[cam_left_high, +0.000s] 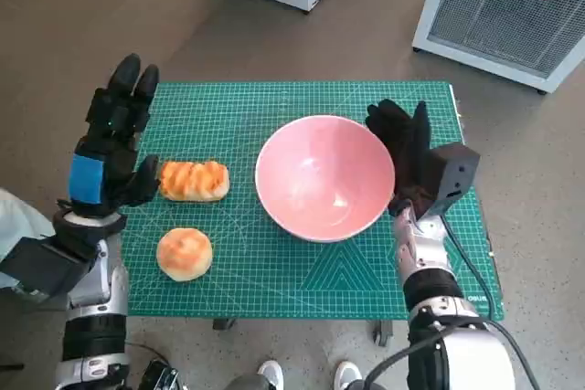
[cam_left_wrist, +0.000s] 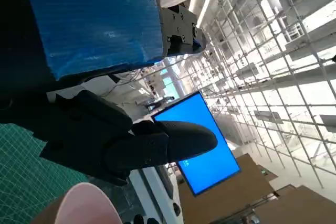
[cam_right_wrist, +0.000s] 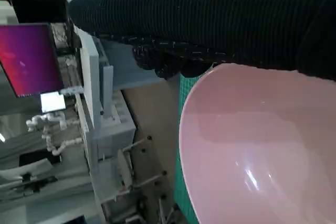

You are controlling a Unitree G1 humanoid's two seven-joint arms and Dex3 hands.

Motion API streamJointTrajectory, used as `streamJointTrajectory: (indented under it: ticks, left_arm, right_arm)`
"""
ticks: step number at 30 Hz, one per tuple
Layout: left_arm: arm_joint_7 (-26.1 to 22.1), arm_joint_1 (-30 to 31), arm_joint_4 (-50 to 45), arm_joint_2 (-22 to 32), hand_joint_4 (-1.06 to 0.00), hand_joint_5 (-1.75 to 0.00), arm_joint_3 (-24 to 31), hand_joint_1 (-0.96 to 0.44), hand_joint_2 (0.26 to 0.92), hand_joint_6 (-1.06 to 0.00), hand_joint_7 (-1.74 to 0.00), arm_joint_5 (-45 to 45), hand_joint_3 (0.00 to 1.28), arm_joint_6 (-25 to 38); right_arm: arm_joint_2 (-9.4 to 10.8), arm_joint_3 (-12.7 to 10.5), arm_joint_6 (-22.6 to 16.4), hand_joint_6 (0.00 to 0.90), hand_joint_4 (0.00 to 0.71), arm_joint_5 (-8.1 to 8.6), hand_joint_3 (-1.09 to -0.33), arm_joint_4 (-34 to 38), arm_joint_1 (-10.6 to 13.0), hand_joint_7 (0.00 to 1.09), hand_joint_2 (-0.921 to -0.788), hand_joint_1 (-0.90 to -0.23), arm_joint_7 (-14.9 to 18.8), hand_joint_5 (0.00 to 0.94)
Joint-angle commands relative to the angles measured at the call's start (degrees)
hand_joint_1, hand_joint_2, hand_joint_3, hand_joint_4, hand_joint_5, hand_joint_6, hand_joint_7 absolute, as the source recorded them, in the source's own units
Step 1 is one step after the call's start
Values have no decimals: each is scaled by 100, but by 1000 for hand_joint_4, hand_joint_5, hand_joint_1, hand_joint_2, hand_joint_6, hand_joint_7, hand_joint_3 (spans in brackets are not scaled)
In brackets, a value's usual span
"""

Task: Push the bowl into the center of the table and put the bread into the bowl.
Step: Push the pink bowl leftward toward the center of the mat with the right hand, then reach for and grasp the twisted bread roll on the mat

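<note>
The green cutting mat (cam_left_high: 274, 271) covered one small table and carried everything. On it stood one pink bowl (cam_left_high: 324, 177), right of the middle and empty. The right hand (cam_left_high: 402, 148) was pressed flat against the bowl's right rim with fingers extended, grasping nothing. The likeliest trouble there, as I judged it, was that a push applied high on the rim could tip the bowl or spin it rather than slide it, and a push carried too far left could drive it into the bread.

Two pieces of bread lay left of the bowl: a long braided loaf (cam_left_high: 194, 180) farther back, and a round bun (cam_left_high: 184, 253) nearer the front edge. The left hand (cam_left_high: 110, 148) stood at the mat's left edge, fingers spread and raised, its thumb just beside the loaf's left end; it held nothing. Whether the thumb touched the loaf could not be told. A careless closing there might have nudged the loaf away or squashed it, soft as it looked. The task named one bread, so picking the wrong piece was a further risk.

Count: one mat, one bowl, two breads, two hands.
</note>
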Motion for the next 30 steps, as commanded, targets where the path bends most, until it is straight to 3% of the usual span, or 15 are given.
streamJointTrajectory:
  ticks: [1,11,14,20,25,30]
  left_arm:
    - [47,41,11,69,-209,-1,31,-696,921,-114,-212,14,598,20]
    - [-52,29,77,76,-209,0,32,-680,921,-117,-200,-69,602,-27]
    - [-90,-6,131,104,-208,0,43,-676,921,-116,-196,-84,604,-47]
    - [-122,-126,253,140,-208,0,45,-668,921,-117,-187,-78,605,-62]
    - [-184,-303,419,131,-214,-3,17,-663,921,-119,-177,-121,578,-44]
    - [-217,-443,531,81,-217,-3,-26,-672,921,-121,-167,-109,554,-55]
  right_arm:
    - [21,-16,151,293,168,-18,-775,77,0,65,-921,-696,60,0]
    - [-144,-18,104,302,165,-13,-757,34,-85,67,-921,-666,181,1]
    - [-235,-2,-71,302,164,-16,-755,-35,-154,66,-921,-658,268,1]
    - [-369,74,-778,290,174,-29,-751,-212,-229,58,-921,-672,520,6]
    - [-429,147,-1766,265,186,49,-752,-451,-259,44,-921,-703,1070,9]
    - [-471,212,-2460,263,189,147,-765,-654,-295,44,-921,-721,1505,9]
